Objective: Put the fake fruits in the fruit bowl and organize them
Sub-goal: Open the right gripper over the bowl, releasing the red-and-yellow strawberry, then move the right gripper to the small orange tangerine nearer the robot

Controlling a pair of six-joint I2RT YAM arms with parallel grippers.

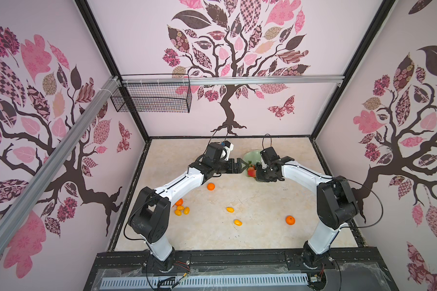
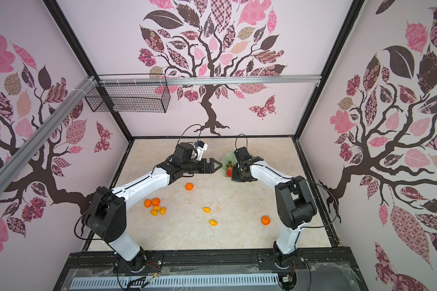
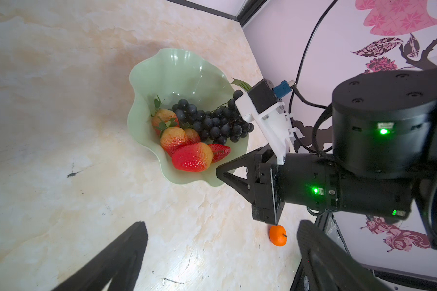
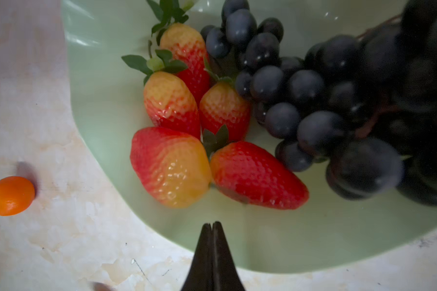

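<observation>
Step, as I judge: loose fruit pending | strawberries and grape bunch lie in fruit bowl, 1 o'clock on surface | right fingers pressed together, empty, at its rim | left fingers spread wide, empty | next: left takes orange, bowl's 8 o'clock in a top view.

The fruit bowl holds strawberries and a grape bunch; an orange lies outside.

We see a robot test cell in a lab: a booth framed by black posts and aluminium rails, its walls papered with a tree mural. The left arm and right arm stand on a black base rail at the bottom of the frame, reaching over a marble-look tabletop. A wire basket hangs at upper left.
</observation>
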